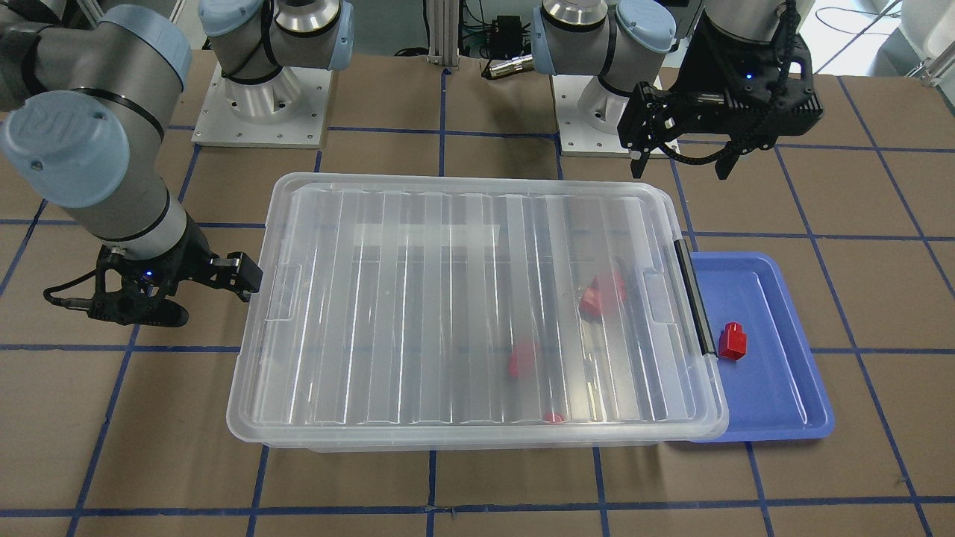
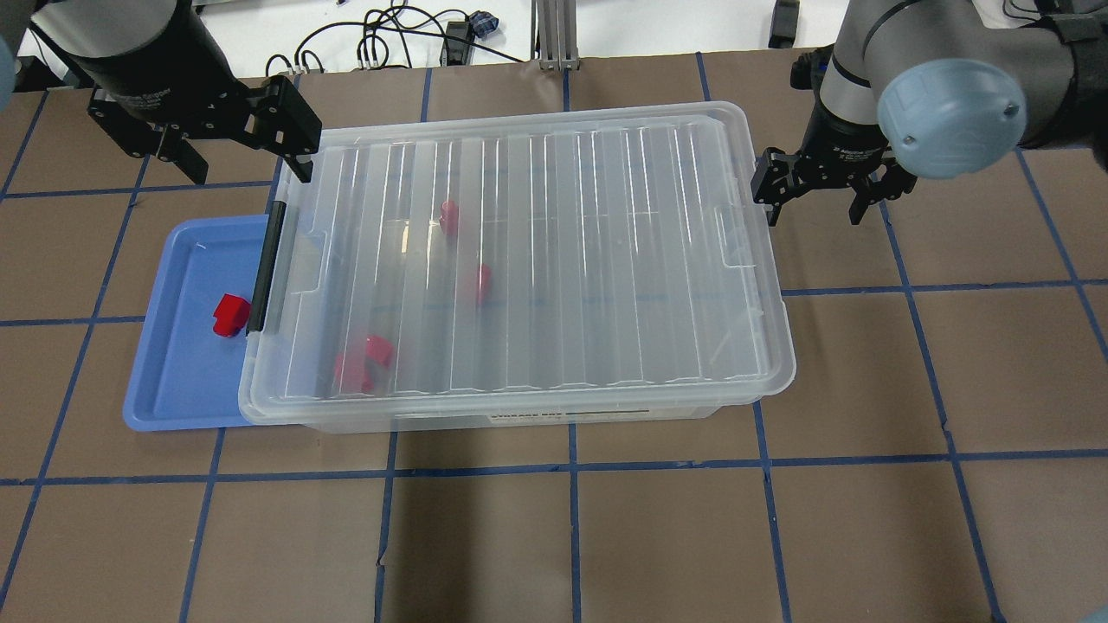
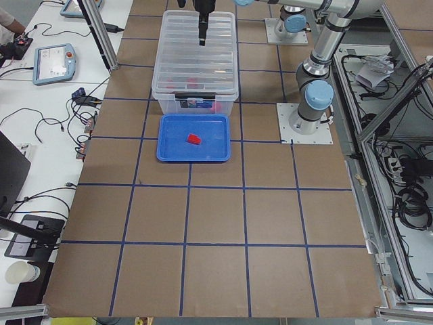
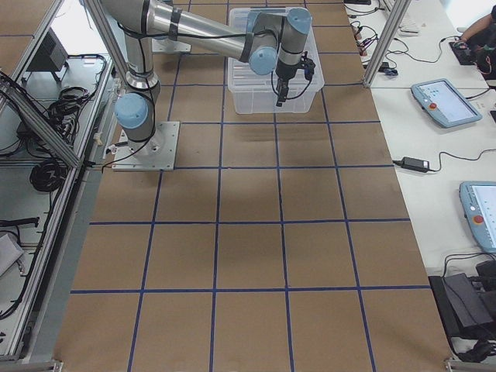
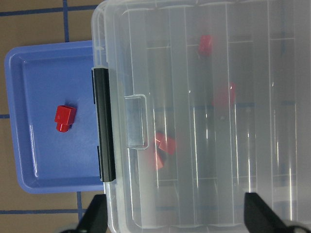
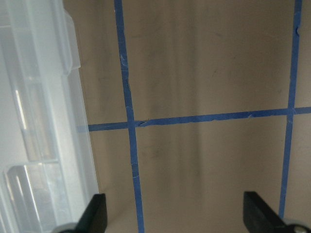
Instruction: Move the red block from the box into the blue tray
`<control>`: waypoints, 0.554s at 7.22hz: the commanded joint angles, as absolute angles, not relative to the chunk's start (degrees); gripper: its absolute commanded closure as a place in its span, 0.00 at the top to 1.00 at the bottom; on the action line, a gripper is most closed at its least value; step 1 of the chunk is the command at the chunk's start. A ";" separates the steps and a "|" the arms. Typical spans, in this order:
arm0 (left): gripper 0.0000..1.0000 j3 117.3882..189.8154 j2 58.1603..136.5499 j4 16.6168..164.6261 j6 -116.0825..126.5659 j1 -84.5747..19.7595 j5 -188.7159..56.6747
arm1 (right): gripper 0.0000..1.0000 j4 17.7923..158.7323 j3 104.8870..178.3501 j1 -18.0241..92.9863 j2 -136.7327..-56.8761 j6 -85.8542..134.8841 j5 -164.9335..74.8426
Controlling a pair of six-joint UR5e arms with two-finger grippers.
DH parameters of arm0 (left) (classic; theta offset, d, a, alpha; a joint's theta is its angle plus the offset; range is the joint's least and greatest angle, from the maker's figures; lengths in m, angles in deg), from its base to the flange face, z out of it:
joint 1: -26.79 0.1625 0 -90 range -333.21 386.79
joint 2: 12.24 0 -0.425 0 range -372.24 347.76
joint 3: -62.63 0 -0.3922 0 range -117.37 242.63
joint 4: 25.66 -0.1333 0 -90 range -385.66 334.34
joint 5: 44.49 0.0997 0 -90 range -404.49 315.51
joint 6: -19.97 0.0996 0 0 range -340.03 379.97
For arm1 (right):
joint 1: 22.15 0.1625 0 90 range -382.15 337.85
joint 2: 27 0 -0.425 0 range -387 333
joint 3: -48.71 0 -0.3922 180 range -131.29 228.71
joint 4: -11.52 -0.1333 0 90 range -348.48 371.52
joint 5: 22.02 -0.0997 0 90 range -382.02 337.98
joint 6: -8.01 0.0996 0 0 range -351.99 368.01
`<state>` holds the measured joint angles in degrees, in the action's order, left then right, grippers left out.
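resting in the blue tray (image 2: 173,381), 1 red block (image 2: 229,314) lies below the left gripper (image 2: 249,164), whose jaws hang spread and empty; the box (image 2: 554,260) spans between it and the right gripper (image 2: 814,212), also spread, empty.

In the overhead view the box (image 2: 606,260) fills the centre, with the tray (image 2: 173,381) right against its left end. One block (image 2: 230,313) lies in the tray beside the latch (image 2: 265,268). More blocks (image 2: 372,353) lie inside the box's left half.
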<state>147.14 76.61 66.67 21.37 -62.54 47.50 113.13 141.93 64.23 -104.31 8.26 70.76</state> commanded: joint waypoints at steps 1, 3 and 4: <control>1.00 146.92 77.23 66.80 20.94 -62.77 47.45 | 1.00 112.25 138.91 64.16 -107.13 8.37 70.88; 1.00 147.53 76.62 66.80 20.94 -62.95 47.53 | 1.00 104.72 138.97 64.25 -114.15 9.15 68.33; 1.00 147.53 76.62 66.80 21.03 -62.95 47.53 | 1.00 99.37 139.24 64.16 -116.71 10.72 68.68</control>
<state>147.45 76.70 66.80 20.96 -62.89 47.53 105.32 138.97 64.19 -113.00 9.27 68.67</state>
